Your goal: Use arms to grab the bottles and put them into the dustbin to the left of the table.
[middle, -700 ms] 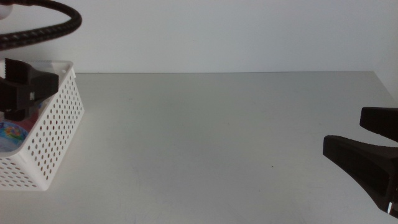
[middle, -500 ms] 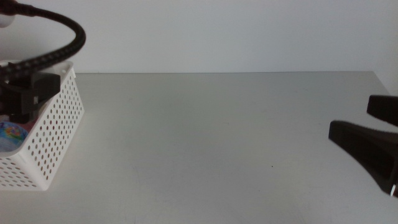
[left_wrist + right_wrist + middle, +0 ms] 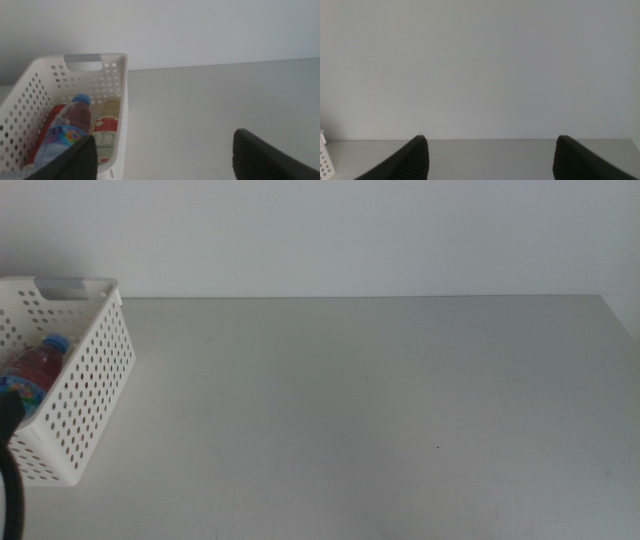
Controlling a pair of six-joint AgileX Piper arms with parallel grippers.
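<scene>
The white perforated dustbin (image 3: 88,395) stands at the table's (image 3: 360,400) left edge. In the left wrist view the dustbin (image 3: 124,95) holds all three bottles lying down: the clear water bottle with blue cap (image 3: 67,127), the yellow tea bottle (image 3: 106,131) and the red can (image 3: 51,119). The middle view shows only the water bottle (image 3: 35,368) inside. My left gripper (image 3: 165,147) is open and empty, drawn back from the dustbin. My right gripper (image 3: 491,147) is open and empty, facing the back wall. Neither gripper shows in the middle view.
A black cable (image 3: 10,470) of the left arm hangs at the middle view's bottom left corner, in front of the dustbin. A plain white wall (image 3: 350,230) runs behind the table. A corner of the dustbin (image 3: 322,150) shows in the right wrist view.
The left gripper has pulled back from over the dustbin and left the middle view, uncovering the water bottle. The right gripper has withdrawn to the right, out of the middle view.
</scene>
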